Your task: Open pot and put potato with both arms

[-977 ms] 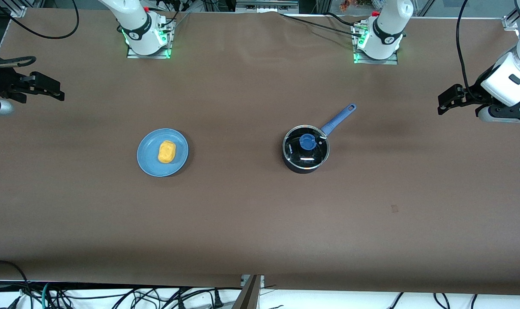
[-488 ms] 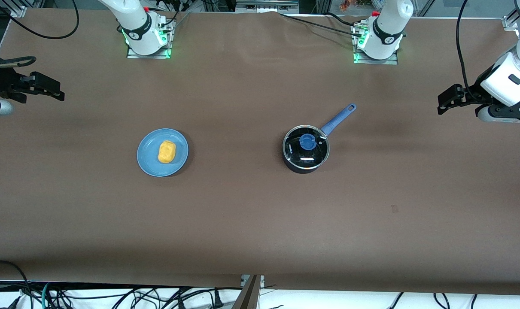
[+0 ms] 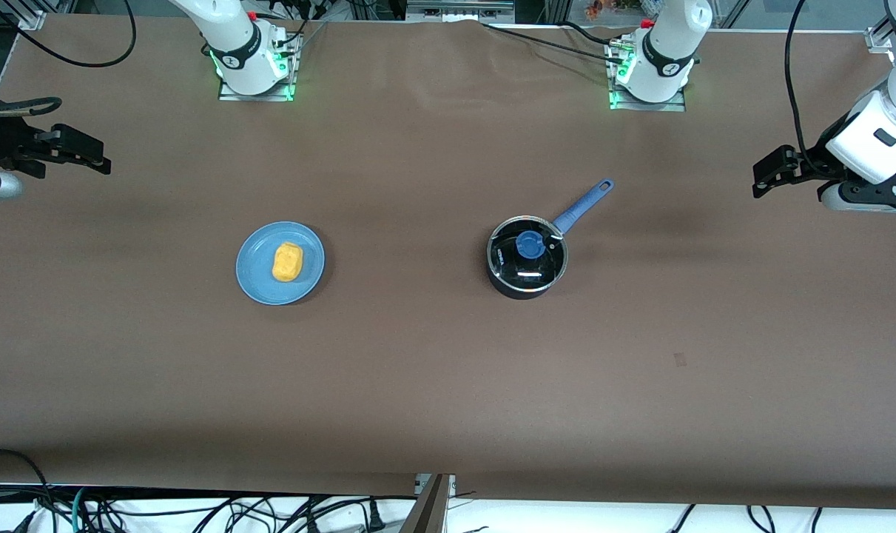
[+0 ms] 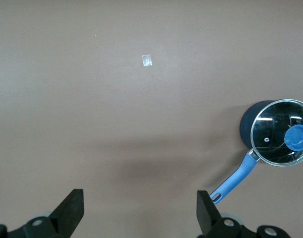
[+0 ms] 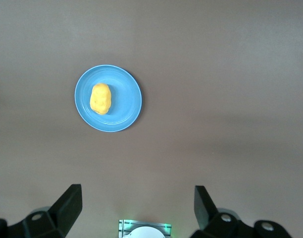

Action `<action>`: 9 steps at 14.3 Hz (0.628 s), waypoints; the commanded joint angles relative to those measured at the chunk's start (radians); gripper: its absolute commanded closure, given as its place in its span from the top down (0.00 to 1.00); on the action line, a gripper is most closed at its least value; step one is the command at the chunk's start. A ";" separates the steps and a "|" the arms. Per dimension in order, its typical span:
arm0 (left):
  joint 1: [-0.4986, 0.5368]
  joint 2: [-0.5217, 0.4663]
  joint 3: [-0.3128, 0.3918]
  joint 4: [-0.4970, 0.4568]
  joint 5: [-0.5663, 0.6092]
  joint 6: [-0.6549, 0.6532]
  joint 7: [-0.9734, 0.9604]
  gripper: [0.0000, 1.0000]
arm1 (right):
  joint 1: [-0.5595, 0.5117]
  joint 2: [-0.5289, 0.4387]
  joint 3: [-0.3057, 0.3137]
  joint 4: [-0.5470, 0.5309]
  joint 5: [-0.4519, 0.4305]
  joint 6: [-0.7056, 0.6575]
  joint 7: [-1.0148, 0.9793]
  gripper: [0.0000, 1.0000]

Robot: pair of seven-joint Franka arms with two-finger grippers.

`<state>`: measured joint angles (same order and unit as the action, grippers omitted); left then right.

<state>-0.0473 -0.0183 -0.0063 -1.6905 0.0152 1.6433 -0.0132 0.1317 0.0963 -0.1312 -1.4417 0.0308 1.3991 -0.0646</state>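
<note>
The right gripper [image 3: 96, 159] waits released above the counter's [image 3: 418, 370] right-arm end. The potato [image 3: 287, 262] lies on a blue plate [image 3: 254, 277]; toward the left arm's end stands the pot [image 3: 527, 257], glass lid [image 3: 529, 268] on. The left gripper [image 3: 762, 178] hangs released over that end.

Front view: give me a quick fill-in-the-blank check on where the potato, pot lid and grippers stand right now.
1. The potato lies on the blue ____.
2. The glass lid sits ____ the pot, not beside it.
3. The left gripper and right gripper are both ____ and hold nothing.

Missing words: plate; on; open
</note>
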 commanded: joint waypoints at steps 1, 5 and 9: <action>0.003 0.017 -0.011 0.031 0.023 -0.017 0.010 1.00 | -0.007 -0.004 0.002 -0.005 0.017 0.006 -0.006 1.00; 0.003 0.017 -0.012 0.032 0.023 -0.017 0.010 1.00 | -0.009 -0.004 0.002 -0.003 0.017 0.006 -0.006 1.00; 0.000 0.014 -0.018 0.034 0.022 -0.022 0.009 1.00 | -0.007 -0.004 0.002 -0.005 0.017 0.008 -0.006 1.00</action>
<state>-0.0475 -0.0160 -0.0157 -1.6901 0.0195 1.6432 -0.0133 0.1316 0.0963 -0.1312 -1.4417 0.0309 1.3997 -0.0646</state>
